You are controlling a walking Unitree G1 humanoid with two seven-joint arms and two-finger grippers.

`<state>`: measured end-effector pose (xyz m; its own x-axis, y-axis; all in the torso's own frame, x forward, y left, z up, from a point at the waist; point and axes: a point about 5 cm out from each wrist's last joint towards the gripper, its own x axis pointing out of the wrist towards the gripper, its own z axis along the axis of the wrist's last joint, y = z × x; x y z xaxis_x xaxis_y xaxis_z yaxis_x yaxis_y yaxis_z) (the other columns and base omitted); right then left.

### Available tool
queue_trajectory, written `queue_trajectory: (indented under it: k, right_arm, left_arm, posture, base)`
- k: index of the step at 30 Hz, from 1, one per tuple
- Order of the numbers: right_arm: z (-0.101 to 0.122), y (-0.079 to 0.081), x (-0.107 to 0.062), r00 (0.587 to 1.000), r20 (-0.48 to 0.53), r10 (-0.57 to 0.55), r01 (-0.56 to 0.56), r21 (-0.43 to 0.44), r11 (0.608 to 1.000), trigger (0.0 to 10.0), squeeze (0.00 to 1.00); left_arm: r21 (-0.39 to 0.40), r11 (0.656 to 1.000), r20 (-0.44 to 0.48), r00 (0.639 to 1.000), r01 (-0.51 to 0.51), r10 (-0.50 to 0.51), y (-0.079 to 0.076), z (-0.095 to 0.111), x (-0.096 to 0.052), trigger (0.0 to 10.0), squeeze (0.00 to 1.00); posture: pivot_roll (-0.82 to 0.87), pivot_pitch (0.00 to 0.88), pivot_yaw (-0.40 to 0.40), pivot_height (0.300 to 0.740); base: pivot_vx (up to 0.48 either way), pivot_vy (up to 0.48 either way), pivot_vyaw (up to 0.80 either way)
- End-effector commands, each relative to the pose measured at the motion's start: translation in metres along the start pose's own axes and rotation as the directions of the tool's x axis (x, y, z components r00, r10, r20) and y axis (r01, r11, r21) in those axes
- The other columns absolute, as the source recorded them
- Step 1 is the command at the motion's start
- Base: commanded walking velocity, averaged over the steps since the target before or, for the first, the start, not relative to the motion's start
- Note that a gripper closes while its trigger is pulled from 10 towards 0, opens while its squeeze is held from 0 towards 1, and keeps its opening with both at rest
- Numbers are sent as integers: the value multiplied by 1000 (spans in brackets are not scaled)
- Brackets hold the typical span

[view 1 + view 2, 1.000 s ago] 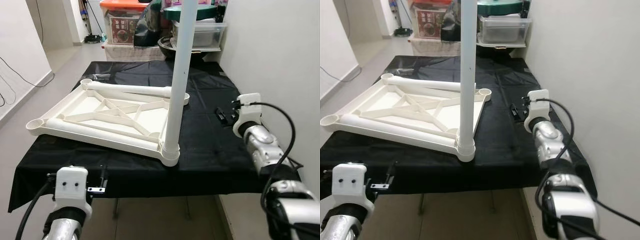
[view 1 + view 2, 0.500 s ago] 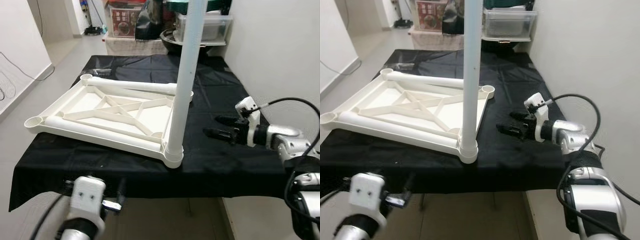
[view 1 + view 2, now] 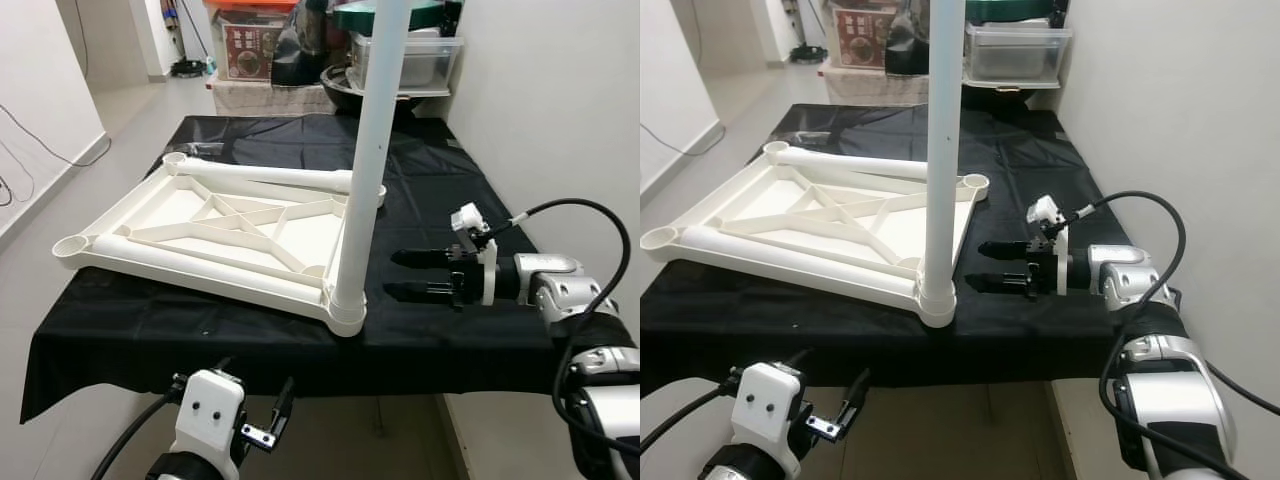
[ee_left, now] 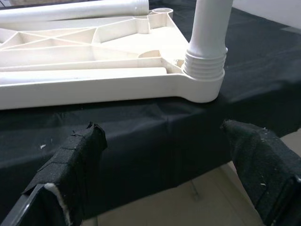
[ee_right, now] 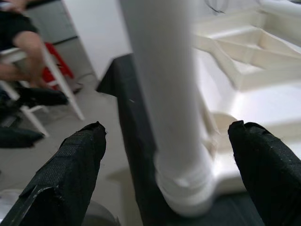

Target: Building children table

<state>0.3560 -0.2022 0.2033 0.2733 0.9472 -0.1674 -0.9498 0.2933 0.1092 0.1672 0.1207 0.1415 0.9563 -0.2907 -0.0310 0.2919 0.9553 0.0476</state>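
Looking down via eye views: white tabletop (image 3: 215,225) lies upside down on black cloth (image 3: 420,190), one leg (image 3: 370,150) standing upright in its near right corner socket, a 2nd leg (image 3: 265,178) lying along the far edge. My right gripper (image 3: 405,274) sits over the cloth just right of the upright leg, fingers spread wide, empty. My left gripper (image 3: 255,415) is just in front of the cloth's front edge.

L wrist view: fingers (image 4: 75,165) wide apart, nothing between; upright leg's ribbed base (image 4: 204,70) ahead.

R wrist view: fingers (image 5: 70,169) wide, leg (image 5: 169,94) between them but not touched. A person's legs (image 5: 23,42) on a chair beyond.
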Motion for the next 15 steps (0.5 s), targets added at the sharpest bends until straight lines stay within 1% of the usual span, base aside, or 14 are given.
queue_trajectory:
  k: [1, 3, 4, 6, 11, 15]
  right_arm:
    - [-2, 1, 0, 1000, -7, 13, -12, 7, 1000, 10000, 0]
    - [-1, 4, 14, 999, -3, 35, -35, -7, 999, 10000, 0]
    - [-1, 4, 14, 999, -3, 35, -35, -7, 999, 10000, 0]
    - [-2, 5, 24, 999, -5, 44, -44, -11, 999, 10000, 0]
    - [-4, 6, 31, 999, -8, 42, -42, -18, 999, 10000, 0]
    - [0, 7, 40, 999, 10, 37, -37, -31, 999, 10000, 0]
  left_arm:
    - [2, 1000, 10, 1000, 10, -10, -1, 2, -2, 10000, 0]
    - [2, 1000, 14, 1000, 15, -15, -3, 3, -1, 10000, 0]
    - [2, 1000, 14, 1000, 15, -15, -3, 3, -1, 10000, 0]
    - [17, 1000, 16, 1000, 20, -20, -5, 3, -1, 10000, 0]
    - [27, 999, 19, 1000, 23, -23, -6, 3, -1, 10000, 0]
    - [29, 999, 26, 999, 24, -24, -7, 5, -1, 10000, 0]
  posture:
    - [82, 90, -30, 740]
    - [86, 100, -35, 740]
    - [86, 100, -35, 740]
    - [86, 100, -35, 740]
    - [86, 100, -35, 740]
    - [89, 107, -33, 740]
  base:
    - [0, 0, 0]
    - [0, 0, 0]
    - [0, 0, 0]
    - [0, 0, 0]
    - [0, 0, 0]
    - [0, 0, 0]
